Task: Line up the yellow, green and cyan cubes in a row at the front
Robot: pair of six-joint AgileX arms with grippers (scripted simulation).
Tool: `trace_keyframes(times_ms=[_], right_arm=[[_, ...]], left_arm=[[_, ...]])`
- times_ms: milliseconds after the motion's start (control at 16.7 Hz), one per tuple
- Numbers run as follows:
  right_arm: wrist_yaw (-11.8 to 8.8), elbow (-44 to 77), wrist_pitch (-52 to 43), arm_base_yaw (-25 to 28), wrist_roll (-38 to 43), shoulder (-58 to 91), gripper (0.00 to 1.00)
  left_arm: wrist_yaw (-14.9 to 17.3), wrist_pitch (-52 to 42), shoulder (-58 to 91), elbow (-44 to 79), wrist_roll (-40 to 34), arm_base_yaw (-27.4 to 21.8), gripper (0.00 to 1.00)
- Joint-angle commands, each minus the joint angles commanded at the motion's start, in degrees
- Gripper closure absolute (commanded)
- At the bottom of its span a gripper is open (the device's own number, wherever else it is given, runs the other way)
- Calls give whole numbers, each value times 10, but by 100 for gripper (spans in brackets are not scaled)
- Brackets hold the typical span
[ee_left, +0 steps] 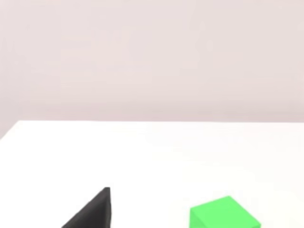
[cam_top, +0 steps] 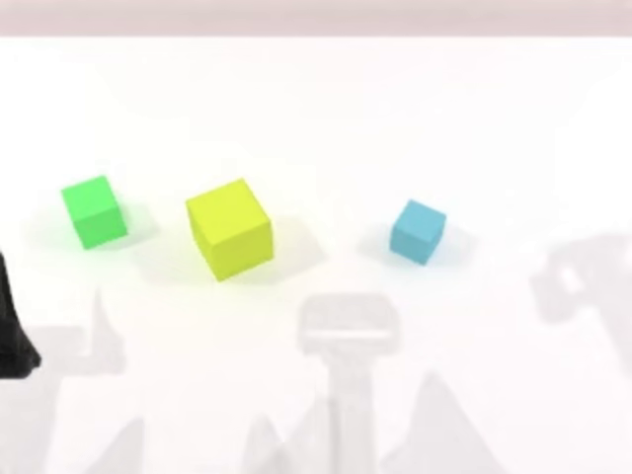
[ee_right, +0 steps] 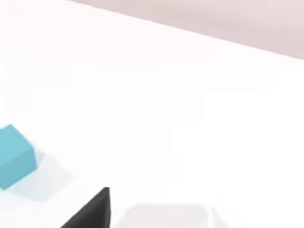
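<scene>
White tabletop (cam_top: 326, 118) holds three cubes in a rough left-to-right row, well apart: green cube (cam_top: 94, 210), larger yellow cube (cam_top: 229, 228), cyan cube (cam_top: 418, 231), each turned slightly askew. Left arm (cam_top: 12, 331) sits at the left edge; I cannot tell either gripper's state.

A plain white table (cam_top: 326, 118) is stretching across the whole scene, catching soft grey shadows (cam_top: 348, 336) along its near side, with a pale pinkish wall (ee_left: 152, 57) standing behind it.
</scene>
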Motion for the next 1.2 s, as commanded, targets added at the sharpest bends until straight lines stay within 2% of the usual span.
trace_keyframes(times_ms=[420,660,960,1200], right_arm=[[1,411,-260,88,-95,477,0],[-1,611,-392,135,-144,700,0],[0,814,-509,178,-191,908,0],[2,901,-555,197,-211,993,0]], left_arm=[[0,0,0,0,0,0,0],[0,0,0,0,0,0,0],[0,0,0,0,0,0,0],[0,0,0,0,0,0,0]])
